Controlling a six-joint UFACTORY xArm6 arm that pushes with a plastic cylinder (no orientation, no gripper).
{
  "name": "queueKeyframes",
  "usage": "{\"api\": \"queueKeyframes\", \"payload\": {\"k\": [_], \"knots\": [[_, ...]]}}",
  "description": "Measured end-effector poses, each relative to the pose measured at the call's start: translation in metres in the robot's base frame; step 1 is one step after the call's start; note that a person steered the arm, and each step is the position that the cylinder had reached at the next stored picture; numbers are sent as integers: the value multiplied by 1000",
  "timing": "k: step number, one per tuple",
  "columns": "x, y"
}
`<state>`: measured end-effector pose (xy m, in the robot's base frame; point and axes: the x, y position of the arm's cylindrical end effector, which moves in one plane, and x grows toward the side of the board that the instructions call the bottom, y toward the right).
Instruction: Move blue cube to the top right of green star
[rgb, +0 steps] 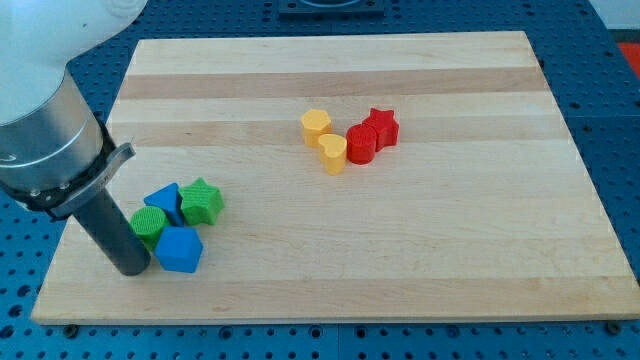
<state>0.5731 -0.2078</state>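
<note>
The blue cube (180, 249) lies near the board's lower left corner. The green star (201, 201) sits just above and to the right of it. A blue triangular block (163, 202) touches the star's left side, and a green round block (148, 225) sits below that, left of the cube. My tip (133, 268) rests on the board just left of the blue cube, below the green round block. The rod rises from it toward the view's upper left.
Near the board's middle stand a yellow hexagonal block (316, 126), a yellow heart-shaped block (333, 153), a red round block (361, 142) and a red star (381, 126), all close together. The wooden board's (400, 260) left edge runs close to my tip.
</note>
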Motion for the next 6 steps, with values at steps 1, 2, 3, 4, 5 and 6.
{"api": "queueKeyframes", "payload": {"k": [1, 2, 3, 4, 5, 6], "knots": [[9, 3], [10, 22], [10, 47], [9, 71], [-3, 83], [-25, 86]]}}
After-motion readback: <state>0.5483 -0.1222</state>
